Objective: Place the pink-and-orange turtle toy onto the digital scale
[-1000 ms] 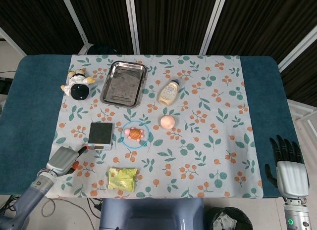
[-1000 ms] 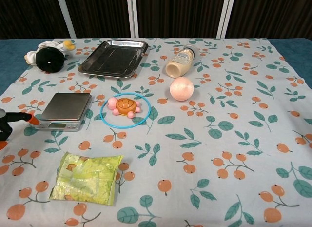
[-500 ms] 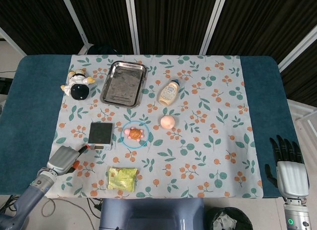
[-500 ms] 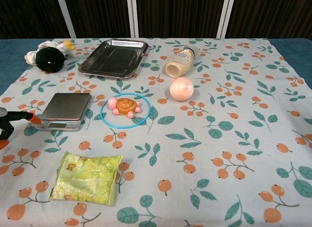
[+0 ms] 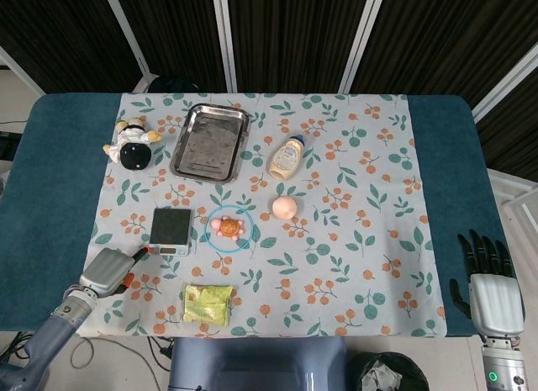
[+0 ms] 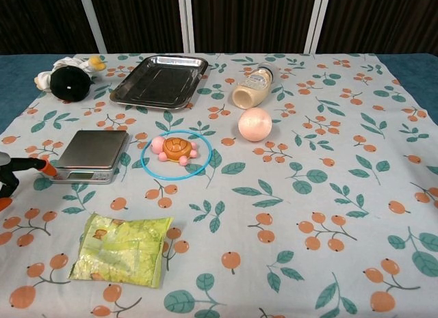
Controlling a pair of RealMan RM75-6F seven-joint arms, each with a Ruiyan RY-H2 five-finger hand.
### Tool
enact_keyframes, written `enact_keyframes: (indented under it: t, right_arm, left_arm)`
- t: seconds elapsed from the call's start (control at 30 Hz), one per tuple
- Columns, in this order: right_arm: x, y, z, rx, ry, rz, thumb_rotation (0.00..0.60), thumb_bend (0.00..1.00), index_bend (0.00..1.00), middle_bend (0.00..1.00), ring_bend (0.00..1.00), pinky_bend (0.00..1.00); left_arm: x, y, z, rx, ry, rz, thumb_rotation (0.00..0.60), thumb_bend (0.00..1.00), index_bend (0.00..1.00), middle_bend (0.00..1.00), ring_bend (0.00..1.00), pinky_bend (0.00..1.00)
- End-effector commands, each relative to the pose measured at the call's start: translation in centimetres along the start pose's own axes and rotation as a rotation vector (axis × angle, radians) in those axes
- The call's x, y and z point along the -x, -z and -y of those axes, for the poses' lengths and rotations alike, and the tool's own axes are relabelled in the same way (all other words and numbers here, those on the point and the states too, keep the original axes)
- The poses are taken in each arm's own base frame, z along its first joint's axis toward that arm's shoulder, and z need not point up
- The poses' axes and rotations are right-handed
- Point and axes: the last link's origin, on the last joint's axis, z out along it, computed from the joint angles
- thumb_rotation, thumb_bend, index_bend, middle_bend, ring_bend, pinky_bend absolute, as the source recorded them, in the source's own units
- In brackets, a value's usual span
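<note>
Left hand [image 5: 109, 272] near-left of digital scale [image 5: 171, 226], grip unclear; right hand [image 5: 492, 294] spread, empty, near right. Turtle toy [image 5: 227, 228] inside blue ring [image 5: 229, 230]. No legible writing.

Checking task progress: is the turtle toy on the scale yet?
No. The turtle toy lies inside the blue ring, beside the empty scale.

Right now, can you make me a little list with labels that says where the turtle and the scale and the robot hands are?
turtle: turtle toy inside a blue ring, on the tablecloth
scale: scale left of the ring, nothing on it
left hand: left hand near the scale's front corner, holding nothing
right hand: right hand off the table's right edge, fingers apart
task: not done yet
</note>
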Motion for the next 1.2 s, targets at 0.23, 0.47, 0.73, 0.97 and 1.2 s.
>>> enact_keyframes:
  t: [0.23, 0.47, 0.73, 0.97, 1.2]
  right_arm:
    - [0.0, 0.0, 0.0, 0.0, 0.0, -0.001, 0.6, 0.5, 0.01, 0.0, 0.01, 0.0]
    - [0.0, 0.0, 0.0, -0.002, -0.001, -0.001, 0.6, 0.5, 0.01, 0.0, 0.01, 0.0]
    - [0.0, 0.0, 0.1, -0.003, -0.001, -0.002, 0.6, 0.5, 0.01, 0.0, 0.01, 0.0]
    - [0.0, 0.0, 0.0, -0.003, -0.002, -0.005, 0.6, 0.5, 0.01, 0.0, 0.01, 0.0]
    - [-0.1, 0.1, 0.1, -0.006, -0.005, -0.006, 0.6, 0.5, 0.01, 0.0, 0.01, 0.0]
  left_arm:
    - [0.0, -0.3, -0.1, 0.002, -0.005, 0.006, 0.6, 0.52, 0.15, 0.63, 0.66, 0.65]
    - [0.2, -0.3, 0.0, -0.003, -0.01, 0.021, 0.6, 0.52, 0.15, 0.63, 0.66, 0.64]
    - [0.3, -0.4, 0.2, -0.012, -0.01, 0.03, 0.6, 0.52, 0.15, 0.63, 0.66, 0.64]
    - [-2.1, 0.7, 0.1, -0.024, 0.013, -0.078, 0.6, 0.39, 0.15, 0.47, 0.5, 0.57]
    - [-6.1, 3.0, 0.4, -0.066, 0.068, -0.228, 0.6, 0.05, 0.09, 0.09, 0.05, 0.19]
